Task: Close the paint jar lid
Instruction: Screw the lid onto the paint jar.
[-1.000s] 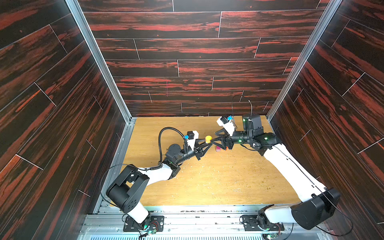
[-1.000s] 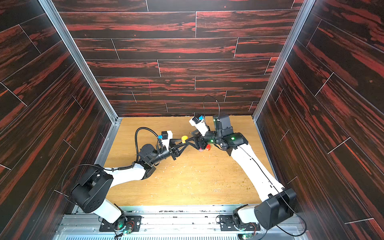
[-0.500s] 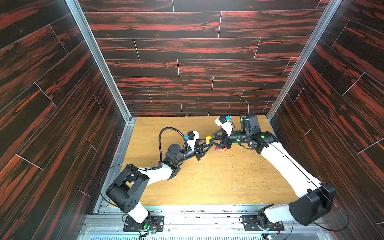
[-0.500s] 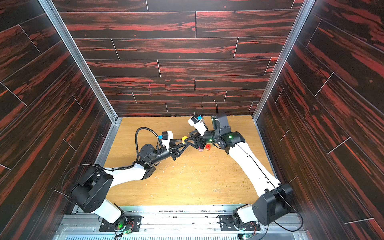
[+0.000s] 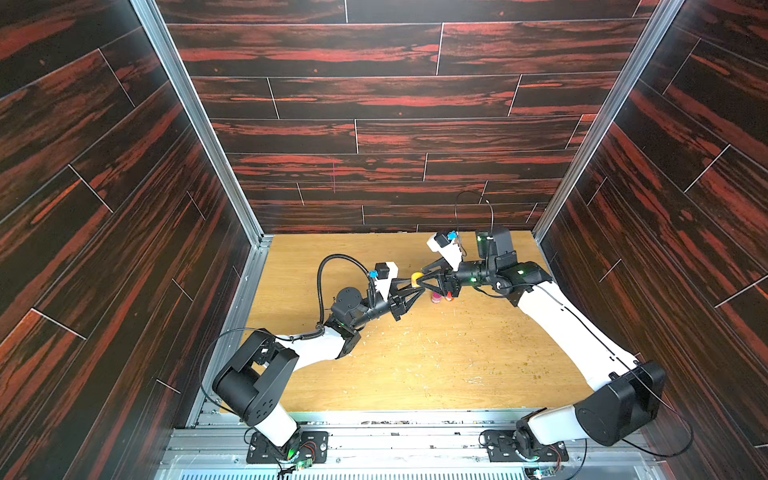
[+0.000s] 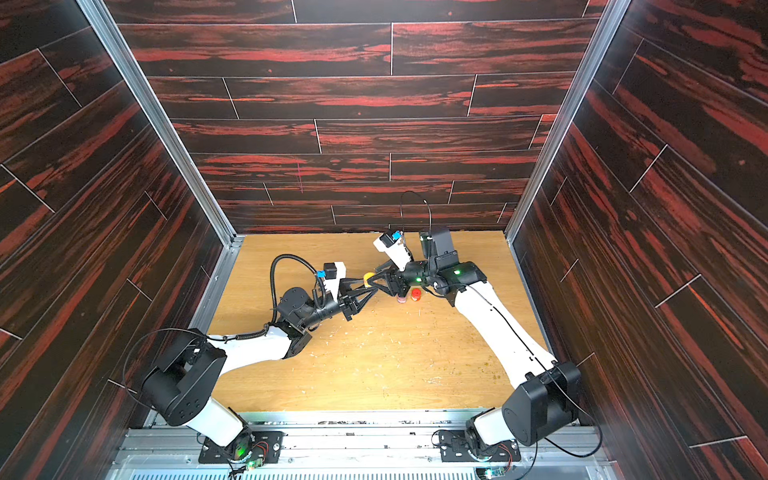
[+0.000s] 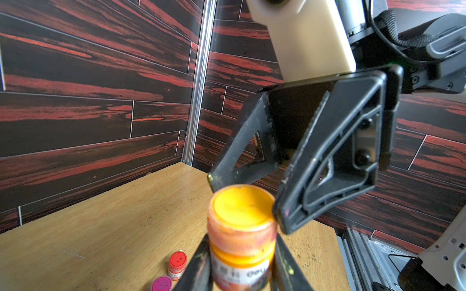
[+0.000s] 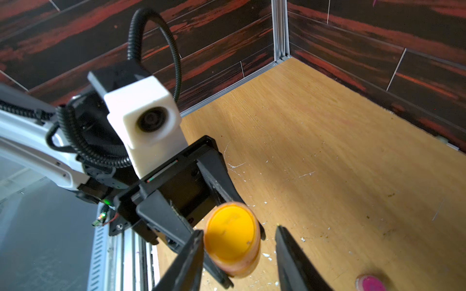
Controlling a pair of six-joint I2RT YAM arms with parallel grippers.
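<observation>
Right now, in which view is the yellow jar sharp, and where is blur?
Left wrist view: the yellow jar shows its lid sharp, its label smeared. Right wrist view: the right gripper looks soft, near the lens. Both top views: jar tiny.

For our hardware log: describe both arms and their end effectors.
Left arm and right arm: white shells, black joints. Left end effector and right end effector: black triangular open-frame fingers, white camera housing above. Ribbed black cable loops over the left wrist.
</observation>
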